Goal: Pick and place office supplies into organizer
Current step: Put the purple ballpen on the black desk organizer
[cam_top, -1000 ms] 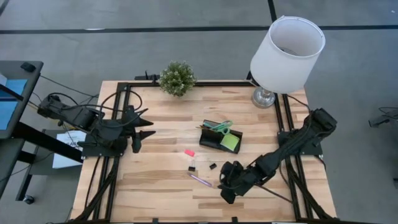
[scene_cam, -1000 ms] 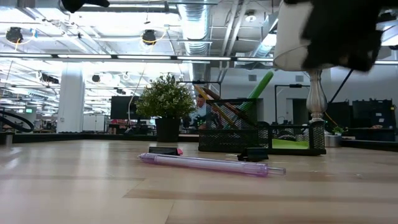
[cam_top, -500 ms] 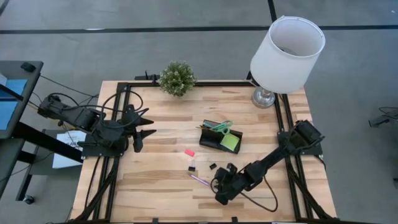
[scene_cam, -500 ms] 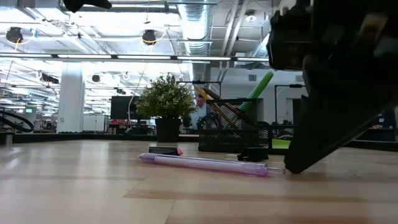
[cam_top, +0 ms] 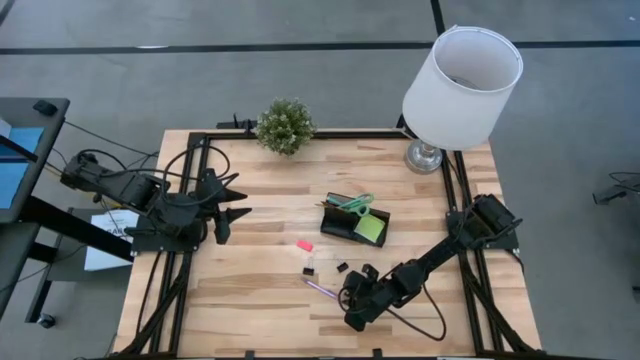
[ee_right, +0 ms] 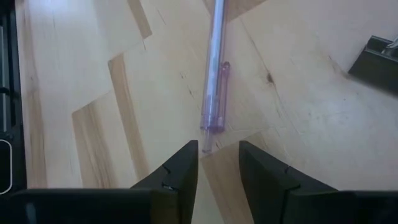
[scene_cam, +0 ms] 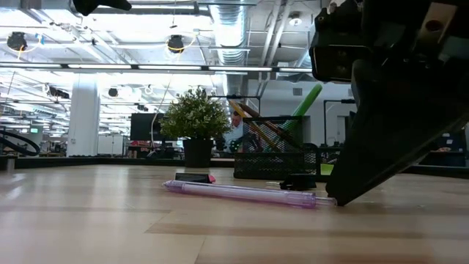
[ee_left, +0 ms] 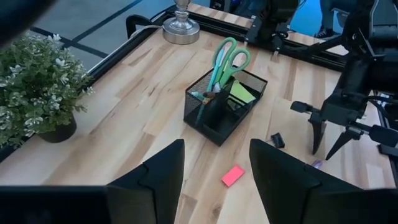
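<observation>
Clip (ee_right: pixel 378 59) beside pen (ee_right: pixel 214 74) — unobstructed.

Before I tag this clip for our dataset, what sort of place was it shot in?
Probably a robotics lab set in a large open-plan office. A wooden table carries a staged desk scene of lamp, potted plant and mesh organizer, and the low view shows exposed ceiling ducts over distant workstations.

Right arm stretched from the surface's 3 o'clock edge toward 6 o'clock; right claw (cam_top: pixel 352 300) down at the surface, fingers (ee_right: pixel 176 171) parted by a narrow gap, nothing between them. Left arm folded at 9 o'clock; left claw (cam_top: pixel 238 199) raised, fingers (ee_left: pixel 163 171) apart, pointing toward centre.
</observation>
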You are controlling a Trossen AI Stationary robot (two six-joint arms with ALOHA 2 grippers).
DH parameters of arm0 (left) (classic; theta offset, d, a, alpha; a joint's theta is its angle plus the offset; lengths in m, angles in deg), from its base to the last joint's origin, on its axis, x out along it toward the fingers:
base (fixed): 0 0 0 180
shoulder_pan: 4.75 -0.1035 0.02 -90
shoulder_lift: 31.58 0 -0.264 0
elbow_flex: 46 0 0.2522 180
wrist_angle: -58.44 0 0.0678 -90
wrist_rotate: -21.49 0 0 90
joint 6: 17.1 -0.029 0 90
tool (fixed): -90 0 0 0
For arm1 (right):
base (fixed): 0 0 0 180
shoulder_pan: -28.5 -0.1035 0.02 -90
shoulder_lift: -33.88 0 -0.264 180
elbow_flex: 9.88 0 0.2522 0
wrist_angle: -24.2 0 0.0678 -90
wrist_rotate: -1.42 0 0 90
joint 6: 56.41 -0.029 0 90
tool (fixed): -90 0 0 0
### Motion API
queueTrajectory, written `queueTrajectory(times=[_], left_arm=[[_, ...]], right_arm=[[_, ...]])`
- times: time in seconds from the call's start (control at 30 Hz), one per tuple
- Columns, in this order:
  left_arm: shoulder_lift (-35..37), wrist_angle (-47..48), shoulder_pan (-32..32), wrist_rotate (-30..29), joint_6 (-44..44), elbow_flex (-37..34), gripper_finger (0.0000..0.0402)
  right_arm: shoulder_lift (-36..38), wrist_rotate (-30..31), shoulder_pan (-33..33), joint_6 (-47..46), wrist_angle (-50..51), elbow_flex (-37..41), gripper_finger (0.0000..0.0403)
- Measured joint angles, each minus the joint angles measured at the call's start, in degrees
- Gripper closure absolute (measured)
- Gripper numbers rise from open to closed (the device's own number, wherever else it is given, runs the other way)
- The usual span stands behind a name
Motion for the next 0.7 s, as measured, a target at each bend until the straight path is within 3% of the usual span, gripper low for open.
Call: queueTrajectory(times=[0.7], left_arm=[[0.00,0.00,0.00,-1.61,0.39,0.00,0.0228]], right_arm=[[-3.23,0.33,0.37,7.24,-1.80,-0.37,0.0320]])
